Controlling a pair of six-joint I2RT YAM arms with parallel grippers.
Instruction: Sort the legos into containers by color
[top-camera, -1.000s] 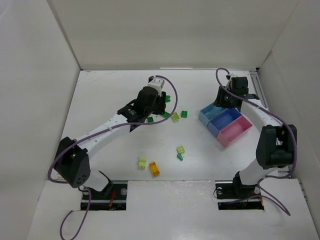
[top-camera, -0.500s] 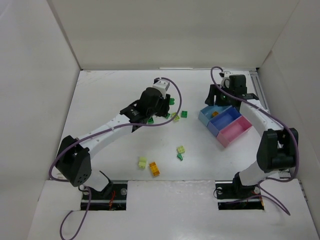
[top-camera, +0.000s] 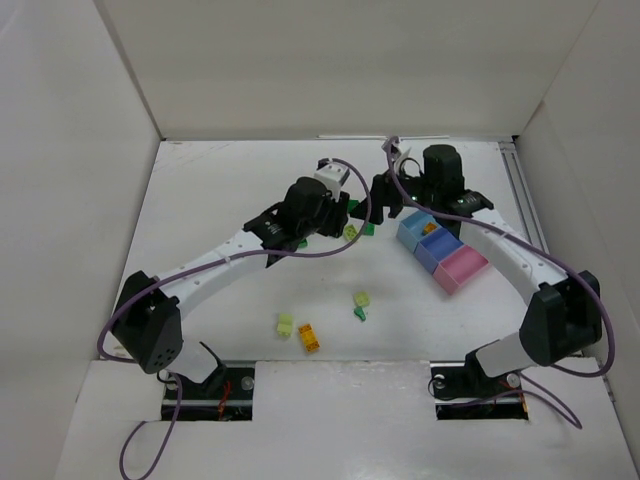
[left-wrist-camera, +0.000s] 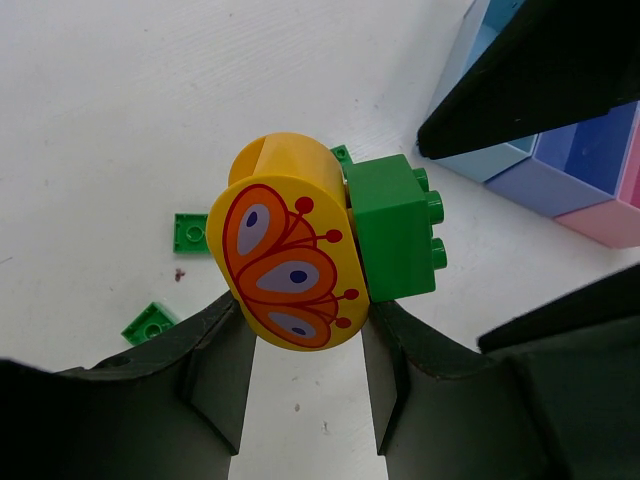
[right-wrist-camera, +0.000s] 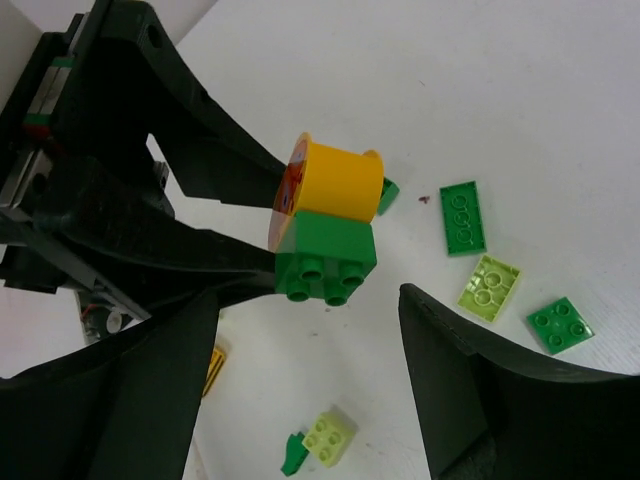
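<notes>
My left gripper (left-wrist-camera: 300, 345) is shut on a yellow rounded brick with a butterfly print (left-wrist-camera: 288, 262), which is joined to a green 2x2 brick (left-wrist-camera: 396, 236). It holds the pair above the table, left of the bins. My right gripper (right-wrist-camera: 310, 335) is open just beside that same pair (right-wrist-camera: 330, 215), not touching it. In the top view the two grippers (top-camera: 338, 208) (top-camera: 385, 193) meet left of the light blue (top-camera: 409, 232), darker blue (top-camera: 440, 250) and pink (top-camera: 462, 268) bins. A small orange brick (top-camera: 430, 228) lies in the light blue bin.
Loose bricks lie on the table: lime (top-camera: 351, 232) and green (top-camera: 368, 228) under the grippers, lime (top-camera: 361, 298) and green (top-camera: 358, 313) mid-table, lime (top-camera: 285, 324) and orange (top-camera: 309, 338) nearer. White walls enclose the table.
My right arm has swung left from behind the bins to the left gripper. My left gripper has shifted a little to the right, still holding the brick pair.
</notes>
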